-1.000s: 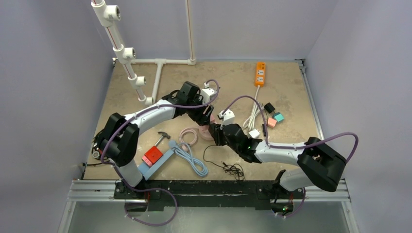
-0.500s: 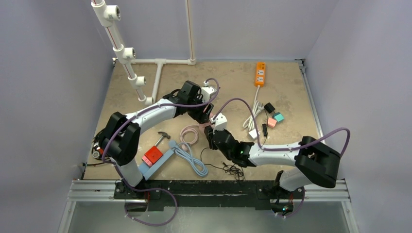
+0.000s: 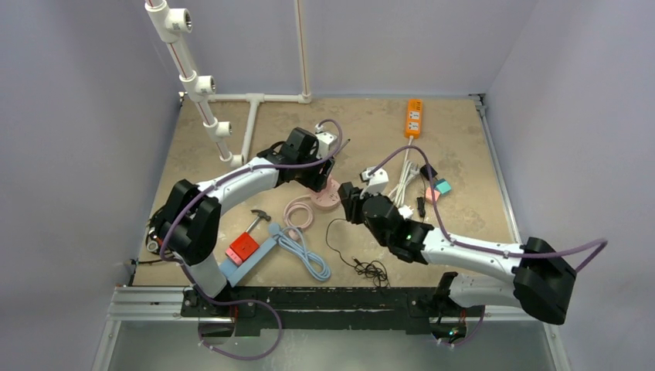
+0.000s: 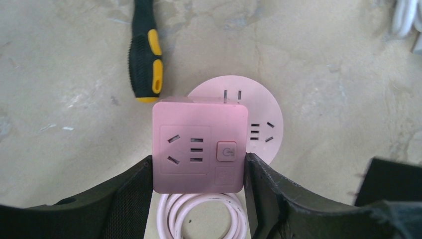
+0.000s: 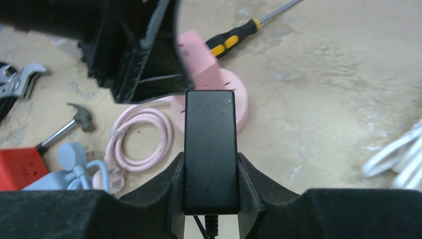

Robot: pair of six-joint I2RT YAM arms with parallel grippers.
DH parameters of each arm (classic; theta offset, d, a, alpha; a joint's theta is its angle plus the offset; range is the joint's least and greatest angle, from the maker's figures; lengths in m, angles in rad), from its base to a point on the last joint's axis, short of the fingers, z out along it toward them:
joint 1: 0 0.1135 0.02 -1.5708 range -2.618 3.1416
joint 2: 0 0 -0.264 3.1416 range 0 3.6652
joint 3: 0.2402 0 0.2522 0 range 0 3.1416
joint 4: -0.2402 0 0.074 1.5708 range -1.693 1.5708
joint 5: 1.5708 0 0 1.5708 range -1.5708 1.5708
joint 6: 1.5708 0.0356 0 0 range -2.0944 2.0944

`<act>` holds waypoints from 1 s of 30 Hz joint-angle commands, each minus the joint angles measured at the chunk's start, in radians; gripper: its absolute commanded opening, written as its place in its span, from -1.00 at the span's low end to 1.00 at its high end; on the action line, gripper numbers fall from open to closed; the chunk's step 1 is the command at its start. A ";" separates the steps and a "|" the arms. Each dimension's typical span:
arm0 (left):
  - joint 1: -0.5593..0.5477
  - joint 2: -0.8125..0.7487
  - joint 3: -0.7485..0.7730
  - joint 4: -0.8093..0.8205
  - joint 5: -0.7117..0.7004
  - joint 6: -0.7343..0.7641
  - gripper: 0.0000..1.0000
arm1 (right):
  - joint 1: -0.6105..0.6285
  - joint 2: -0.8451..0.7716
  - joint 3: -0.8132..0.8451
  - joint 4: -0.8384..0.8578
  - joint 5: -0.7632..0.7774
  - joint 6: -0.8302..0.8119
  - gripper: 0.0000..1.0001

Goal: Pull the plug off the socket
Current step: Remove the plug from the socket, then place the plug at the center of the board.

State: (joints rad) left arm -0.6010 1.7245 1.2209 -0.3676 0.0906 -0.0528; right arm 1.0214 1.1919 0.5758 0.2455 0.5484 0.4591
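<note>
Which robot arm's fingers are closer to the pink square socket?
Left. The left fingers squeeze the pink square socket from both sides. The right fingers sit just beside it, apart, holding the black plug.

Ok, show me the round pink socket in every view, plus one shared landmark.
Top external: round pink socket mid-table, right of the coiled pink cable.
Left wrist: socket centre-right, partly covered by the square pink socket.
Right wrist: socket centre, beyond the black plug.
Shared landmark: the cable, in all three.

walls (image 3: 69, 116) pale lilac, plain | tabletop (image 3: 371, 124) mottled beige | metal rail (image 3: 147, 301) at near edge | light even
</note>
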 commanded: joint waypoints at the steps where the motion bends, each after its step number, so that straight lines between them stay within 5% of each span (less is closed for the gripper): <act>1: 0.028 -0.027 -0.024 -0.073 -0.170 -0.019 -0.82 | -0.070 -0.085 0.081 -0.079 0.030 0.009 -1.00; 12: 0.030 -0.082 -0.029 -0.073 -0.161 -0.035 -0.31 | -0.395 -0.176 0.338 -0.235 0.111 -0.115 -1.00; 21: 0.031 -0.115 -0.031 -0.063 -0.112 -0.038 0.48 | -0.646 -0.041 0.732 -0.292 0.118 -0.281 -1.00; 26: 0.031 -0.136 -0.036 -0.049 -0.055 -0.036 0.59 | -0.687 0.013 0.849 -0.305 0.132 -0.313 -1.00; 30: 0.031 -0.142 -0.038 -0.047 -0.036 -0.038 0.61 | -0.693 0.033 0.783 -0.292 0.138 -0.294 -1.00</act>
State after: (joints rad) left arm -0.5762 1.6245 1.1877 -0.4343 0.0124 -0.0933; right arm 0.3344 1.2079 1.3872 -0.0555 0.6655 0.1822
